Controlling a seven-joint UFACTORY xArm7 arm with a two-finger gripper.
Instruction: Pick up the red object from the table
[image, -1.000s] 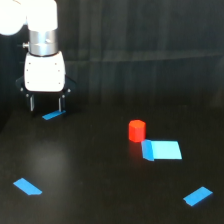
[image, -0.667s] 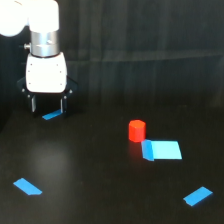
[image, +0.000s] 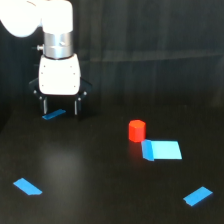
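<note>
The red object (image: 136, 130) is a small red-orange cylinder standing upright on the black table (image: 100, 170), right of centre in the exterior view. It touches or nearly touches the flat blue block (image: 161, 150) at its lower right. My gripper (image: 60, 107) hangs from the white arm at the upper left, far to the left of the red object. Its two dark fingers (image: 78, 106) point down, spread apart and empty, above a blue strip (image: 53, 114).
Other flat blue strips lie on the table at the lower left (image: 27, 186) and the lower right (image: 197, 196). A dark backdrop rises behind the table.
The gripper has shifted slightly to the exterior view's right. The red object and the blue pieces have not moved.
</note>
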